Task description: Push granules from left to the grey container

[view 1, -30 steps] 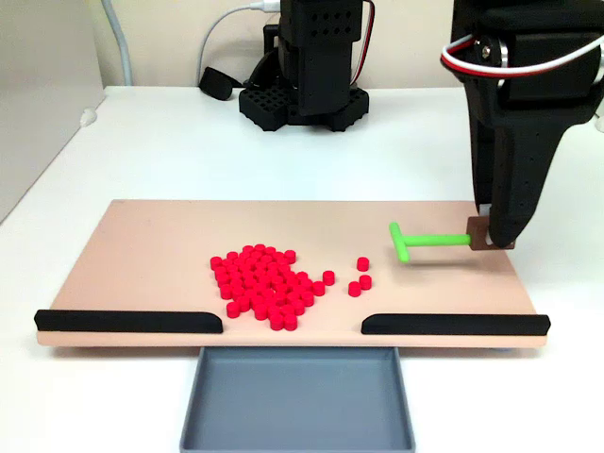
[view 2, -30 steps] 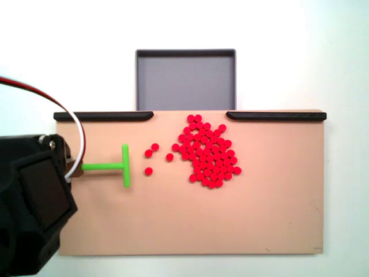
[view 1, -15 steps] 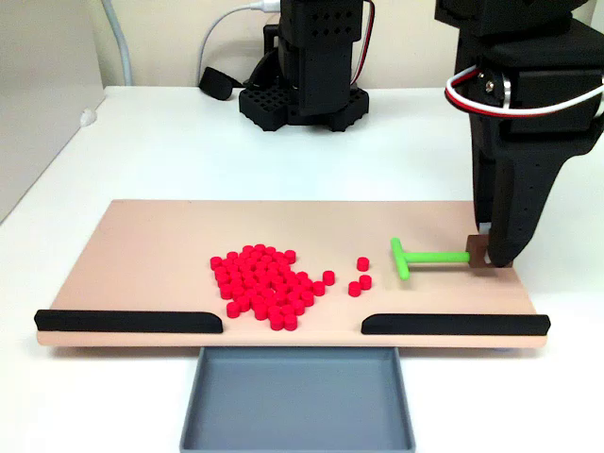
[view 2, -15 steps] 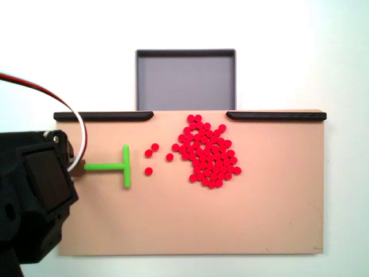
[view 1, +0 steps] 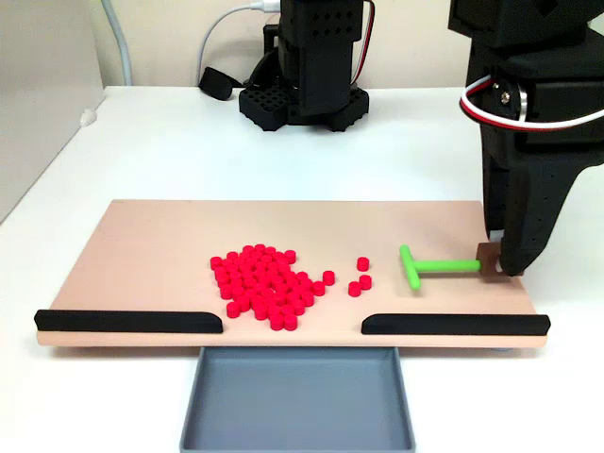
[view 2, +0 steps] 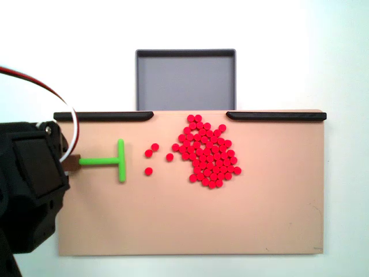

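Lying nearest in a fixed view (view 1: 297,401) and farthest in another (view 2: 185,81): the grey container, sitting just off the gap between two black strips (view 1: 127,322) (view 1: 455,325), touching the edge of the tan board (view 1: 151,236).

Resting on the board past the strips: the granules (view 1: 264,283), forming one dense red cluster left of centre in that front view, and right of centre in the view from above (view 2: 207,153). Lying apart from the cluster on its right in the front view: three or four stray granules (view 1: 360,276), sitting between the cluster and the pusher. None showing inside the container.

Lying right of the strays in the front view: the green T-shaped pusher (view 1: 425,267), crossbar facing the granules, stem running right into a brown block (view 1: 488,261). Crossbar sitting near but not touching the strays. Appearing at the board's left side in the view from above (view 2: 109,161).

Standing over the stem end: the gripper (view 1: 500,264), pointing down, black, closing on the brown block at the pusher's end; finger spacing hidden by the gripper body, so exact opening not readable. Covering the board's left edge in the view from above (view 2: 68,165).

Standing farthest on the white table (view 1: 170,142): a black base (view 1: 302,94) with a white cable (view 1: 226,24).
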